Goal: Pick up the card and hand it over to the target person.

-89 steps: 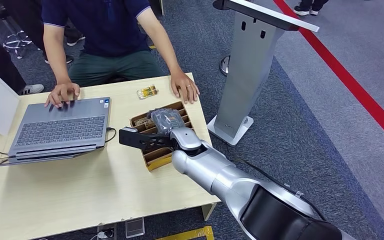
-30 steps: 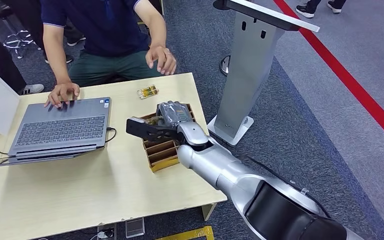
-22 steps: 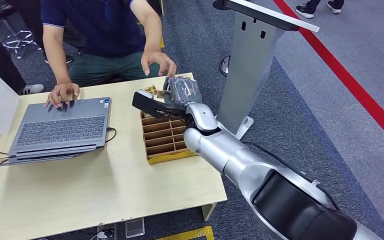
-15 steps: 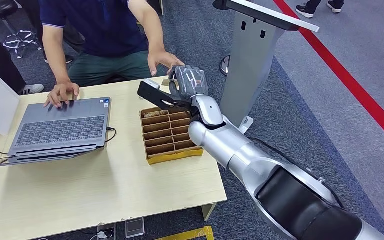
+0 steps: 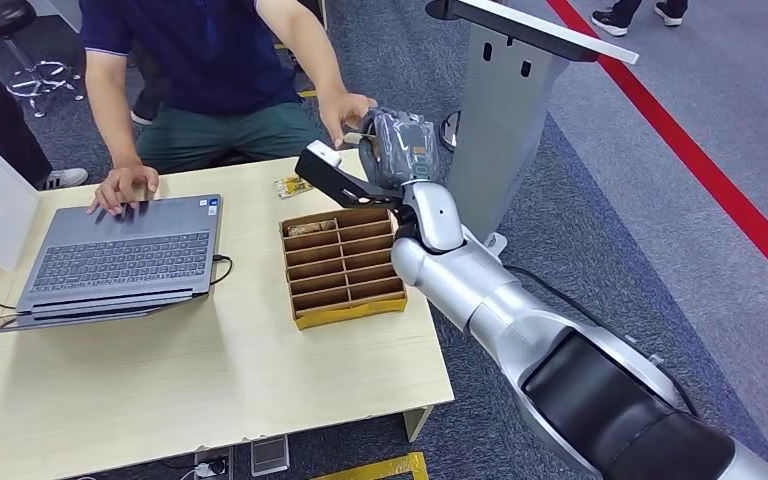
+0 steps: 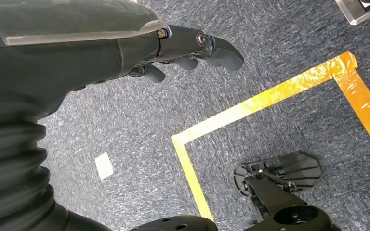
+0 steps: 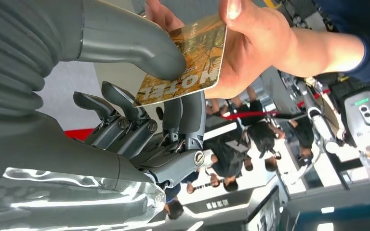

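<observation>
Above the table's far edge, the robot's right hand [image 7: 139, 120] pinches a hotel card [image 7: 188, 60] between thumb and fingers. A seated person's hand [image 7: 250, 43] grips the card's other end. Left hand [image 6: 139, 53] hangs over carpet, fingers loosely curled, holding nothing.

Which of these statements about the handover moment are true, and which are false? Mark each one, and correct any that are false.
1. The right hand pinches the card between its thumb and fingers. True.
2. The person's hand is touching the card. True.
3. The laptop on the table is closed. False: its lid is open and the keyboard shows, with the person's other hand at its far edge.
4. The left hand holds a second card. False: it holds nothing and hangs over the carpet.
5. The divided wooden tray sits on the table beside the laptop. True.
</observation>
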`<state>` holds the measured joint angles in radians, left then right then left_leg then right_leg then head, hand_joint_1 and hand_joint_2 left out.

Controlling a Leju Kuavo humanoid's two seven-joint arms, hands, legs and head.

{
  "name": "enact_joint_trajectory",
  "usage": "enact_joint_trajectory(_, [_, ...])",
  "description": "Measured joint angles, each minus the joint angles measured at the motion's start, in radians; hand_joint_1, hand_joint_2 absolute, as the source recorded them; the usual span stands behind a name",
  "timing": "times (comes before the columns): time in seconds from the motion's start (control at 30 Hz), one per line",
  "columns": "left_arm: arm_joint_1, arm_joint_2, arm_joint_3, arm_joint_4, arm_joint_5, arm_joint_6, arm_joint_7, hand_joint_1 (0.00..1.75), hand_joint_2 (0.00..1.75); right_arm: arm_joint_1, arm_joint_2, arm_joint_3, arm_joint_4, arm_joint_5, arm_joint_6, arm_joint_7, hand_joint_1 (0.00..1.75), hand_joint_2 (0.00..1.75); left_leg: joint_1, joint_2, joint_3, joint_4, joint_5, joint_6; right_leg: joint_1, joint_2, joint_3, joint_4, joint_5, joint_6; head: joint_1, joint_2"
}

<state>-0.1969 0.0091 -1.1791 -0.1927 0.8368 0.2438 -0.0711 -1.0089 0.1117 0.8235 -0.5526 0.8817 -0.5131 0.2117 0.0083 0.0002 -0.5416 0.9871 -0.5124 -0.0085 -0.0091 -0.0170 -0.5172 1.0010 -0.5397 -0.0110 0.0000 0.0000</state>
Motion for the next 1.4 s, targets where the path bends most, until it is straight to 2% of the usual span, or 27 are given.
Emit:
enact_joint_trajectory(0.1, [0.000, 0.000, -0.005, 0.002, -0.006, 0.004, -0.002, 0.00, 1.75, 0.004, 0.002, -0.005, 0.003, -0.006, 0.009, -0.007, 0.00, 1.75, 0.000, 0.000, 0.000, 0.000, 0.000, 0.000, 0.000, 0.000, 0.000, 0.000, 0.000, 0.000, 0.000, 0.000])
enact_joint_trajectory(0.4, [0.005, 0.003, 0.004, 0.002, 0.004, 0.010, 0.002, 0.00, 1.75, 0.028, -0.007, -0.036, -0.009, -0.052, 0.020, -0.039, 0.00, 1.75, 0.000, 0.001, 0.001, -0.001, 0.000, 0.000, 0.000, 0.001, 0.001, -0.001, 0.001, 0.000, 0.000, 0.000])
enact_joint_trajectory(0.53, [0.006, 0.003, 0.006, 0.001, 0.007, 0.012, 0.001, 0.00, 1.75, 0.052, -0.030, -0.073, -0.069, -0.116, 0.014, -0.071, 0.00, 1.75, 0.000, 0.000, 0.000, 0.000, 0.000, 0.000, 0.000, 0.000, 0.001, -0.001, 0.000, 0.000, 0.000, 0.000])
enact_joint_trajectory(0.6, [0.008, 0.003, 0.011, 0.001, 0.011, 0.014, -0.002, 0.00, 1.75, 0.078, -0.061, -0.104, -0.142, -0.176, 0.013, -0.092, 0.00, 1.75, 0.000, -0.001, 0.001, -0.001, 0.000, 0.000, 0.000, 0.000, 0.001, -0.001, 0.000, 0.000, 0.000, 0.000])
enact_joint_trajectory(0.77, [0.020, 0.004, 0.027, 0.001, 0.027, 0.021, -0.015, 0.00, 1.75, 0.172, -0.179, -0.169, -0.370, -0.291, 0.025, -0.095, 0.00, 1.75, 0.000, -0.003, 0.000, 0.000, 0.000, 0.000, 0.000, -0.003, 0.001, -0.001, -0.001, 0.000, 0.000, 0.000])
enact_joint_trajectory(0.9, [0.037, 0.007, 0.041, 0.001, 0.040, 0.025, -0.032, 0.00, 0.00, 0.294, -0.287, -0.282, -0.551, -0.478, 0.038, -0.128, 0.00, 1.75, 0.000, -0.005, 0.000, 0.000, 0.000, 0.001, 0.000, -0.005, 0.002, -0.002, -0.001, 0.001, 0.000, 0.000])
enact_joint_trajectory(1.07, [0.054, 0.011, 0.052, 0.001, 0.051, 0.029, -0.041, 0.00, 0.00, 0.477, -0.402, -0.455, -0.698, -0.758, 0.070, -0.220, 0.00, 1.75, 0.001, -0.010, 0.000, 0.000, 0.000, 0.001, 0.001, -0.011, 0.005, -0.004, -0.001, 0.001, 0.000, 0.000])
enact_joint_trajectory(1.17, [0.057, 0.013, 0.055, 0.001, 0.055, 0.029, -0.042, 0.00, 0.00, 0.589, -0.445, -0.553, -0.745, -0.897, 0.097, -0.287, 0.00, 1.75, 0.000, -0.011, 0.000, 0.001, 0.000, 0.001, 0.000, -0.011, 0.005, -0.003, -0.002, 0.001, 0.000, 0.000])
enact_joint_trajectory(1.33, [0.067, 0.018, 0.067, 0.001, 0.067, 0.032, -0.045, 0.00, 0.00, 0.760, -0.445, -0.698, -0.770, -1.161, 0.232, -0.446, 0.00, 1.75, 0.000, -0.011, 0.001, 0.000, 0.000, 0.001, 0.000, -0.011, 0.006, -0.004, -0.002, 0.000, 0.000, 0.000])
enact_joint_trajectory(1.4, [0.072, 0.018, 0.073, 0.001, 0.073, 0.034, -0.048, 0.00, 0.00, 0.794, -0.436, -0.715, -0.755, -1.196, 0.256, -0.485, 0.00, 1.75, 0.000, -0.008, 0.002, 0.000, 0.000, 0.000, 0.000, -0.009, 0.005, -0.004, -0.002, 0.000, 0.000, 0.000])
